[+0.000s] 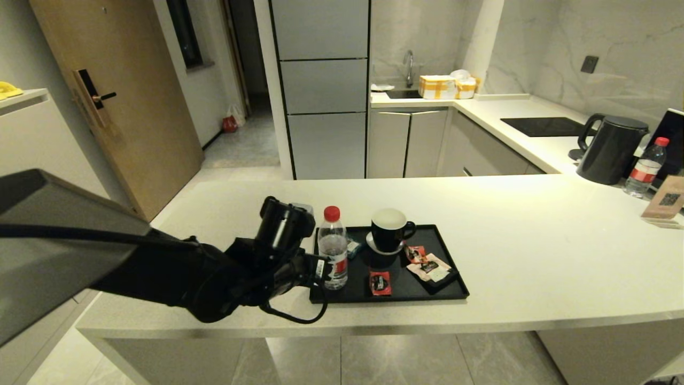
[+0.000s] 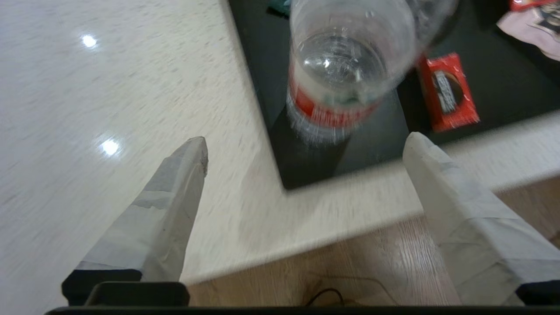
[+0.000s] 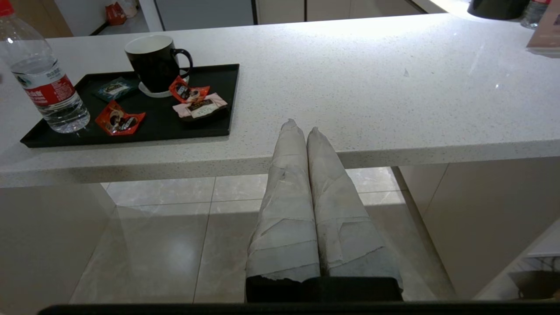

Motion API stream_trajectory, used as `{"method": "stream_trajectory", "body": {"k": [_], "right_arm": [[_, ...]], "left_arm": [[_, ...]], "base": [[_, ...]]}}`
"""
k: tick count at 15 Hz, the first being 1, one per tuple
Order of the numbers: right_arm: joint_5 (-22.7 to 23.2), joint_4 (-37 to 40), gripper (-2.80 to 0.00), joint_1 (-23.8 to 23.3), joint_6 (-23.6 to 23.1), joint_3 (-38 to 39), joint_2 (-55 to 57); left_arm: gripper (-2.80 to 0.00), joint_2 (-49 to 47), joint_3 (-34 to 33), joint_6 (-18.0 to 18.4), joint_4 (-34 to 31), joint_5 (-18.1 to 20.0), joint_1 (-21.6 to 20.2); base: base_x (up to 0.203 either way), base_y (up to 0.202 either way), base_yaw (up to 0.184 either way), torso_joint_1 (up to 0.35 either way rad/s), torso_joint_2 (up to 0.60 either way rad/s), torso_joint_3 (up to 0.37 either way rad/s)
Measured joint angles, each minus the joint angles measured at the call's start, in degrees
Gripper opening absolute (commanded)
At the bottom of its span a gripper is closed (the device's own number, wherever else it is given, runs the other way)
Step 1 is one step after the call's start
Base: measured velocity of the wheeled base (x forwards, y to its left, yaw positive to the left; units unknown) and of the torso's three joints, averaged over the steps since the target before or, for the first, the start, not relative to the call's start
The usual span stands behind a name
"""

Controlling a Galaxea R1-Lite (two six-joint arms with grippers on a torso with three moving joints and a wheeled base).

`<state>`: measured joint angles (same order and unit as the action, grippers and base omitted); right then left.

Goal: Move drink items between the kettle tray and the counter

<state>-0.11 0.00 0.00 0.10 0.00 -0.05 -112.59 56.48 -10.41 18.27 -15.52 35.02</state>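
Note:
The clear water bottle (image 1: 333,248) with red cap stands upright at the left end of the black kettle tray (image 1: 390,299), which lies on the cream counter (image 1: 534,251). A square red sachet (image 1: 380,283) lies flat near the tray's front rim. My left gripper (image 1: 319,270) is just left of the bottle, low by its label. In the left wrist view this left gripper (image 2: 305,142) is open, the bottle (image 2: 345,74) stands beyond the fingertips, and the sachet (image 2: 447,92) lies to one side. My right gripper (image 3: 302,129) is shut and empty, in front of the counter edge.
On the tray also stand a black mug (image 1: 389,230) on a coaster, a second red sachet (image 1: 415,252), pink sachets (image 1: 430,267) and a teal one (image 1: 352,247). At the far right are a black kettle (image 1: 609,148), another bottle (image 1: 645,168) and a card.

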Motion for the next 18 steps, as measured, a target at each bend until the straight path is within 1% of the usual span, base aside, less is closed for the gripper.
{"method": "stream_trajectory", "body": {"k": [1, 3, 4, 6, 8, 9, 11, 12, 13, 15, 16, 18], "right_arm": [[0.0, 0.0, -2.80, 0.0, 0.0, 0.0, 0.0], [0.0, 0.0, -2.80, 0.0, 0.0, 0.0, 0.0], [0.0, 0.0, -2.80, 0.0, 0.0, 0.0, 0.0], [0.0, 0.0, -2.80, 0.0, 0.0, 0.0, 0.0], [0.0, 0.0, -2.80, 0.0, 0.0, 0.0, 0.0], [0.0, 0.0, -2.80, 0.0, 0.0, 0.0, 0.0], [0.0, 0.0, -2.80, 0.0, 0.0, 0.0, 0.0], [0.0, 0.0, -2.80, 0.0, 0.0, 0.0, 0.0], [0.0, 0.0, -2.80, 0.0, 0.0, 0.0, 0.0], [0.0, 0.0, -2.80, 0.0, 0.0, 0.0, 0.0], [0.0, 0.0, -2.80, 0.0, 0.0, 0.0, 0.0], [0.0, 0.0, -2.80, 0.0, 0.0, 0.0, 0.0]], "left_arm": [[-2.80, 2.9, -1.9, -0.1, -0.6, 0.0, 0.1], [-2.80, 10.5, -5.3, -1.1, -3.2, -0.2, 0.2], [-2.80, 15.1, -6.6, -2.2, -5.9, -0.5, 0.2], [-2.80, 25.0, -7.7, -4.7, -13.2, -0.7, -1.0], [-2.80, 36.6, -7.1, -6.7, -23.4, -1.0, -4.5], [-2.80, 42.7, -5.6, -7.7, -29.7, -0.9, -7.9], [-2.80, 55.2, -0.6, -10.3, -46.0, -0.7, -17.1], [-2.80, 60.9, 1.2, -11.0, -53.8, -0.4, -20.5], [-2.80, 67.8, 2.1, -11.5, -61.9, 0.0, -22.8], [-2.80, 80.5, 2.3, -12.7, -75.4, 0.0, -25.0], [-2.80, 85.6, 2.3, -14.0, -81.6, -0.1, -25.5], [-2.80, 92.0, 3.1, -16.7, -93.3, -0.2, -26.5]], "base": [[0.000, 0.000, 0.000, 0.000, 0.00, 0.000], [0.000, 0.000, 0.000, 0.000, 0.00, 0.000], [0.000, 0.000, 0.000, 0.000, 0.00, 0.000], [0.000, 0.000, 0.000, 0.000, 0.00, 0.000], [0.000, 0.000, 0.000, 0.000, 0.00, 0.000], [0.000, 0.000, 0.000, 0.000, 0.00, 0.000], [0.000, 0.000, 0.000, 0.000, 0.00, 0.000], [0.000, 0.000, 0.000, 0.000, 0.00, 0.000], [0.000, 0.000, 0.000, 0.000, 0.00, 0.000], [0.000, 0.000, 0.000, 0.000, 0.00, 0.000], [0.000, 0.000, 0.000, 0.000, 0.00, 0.000], [0.000, 0.000, 0.000, 0.000, 0.00, 0.000]]}}
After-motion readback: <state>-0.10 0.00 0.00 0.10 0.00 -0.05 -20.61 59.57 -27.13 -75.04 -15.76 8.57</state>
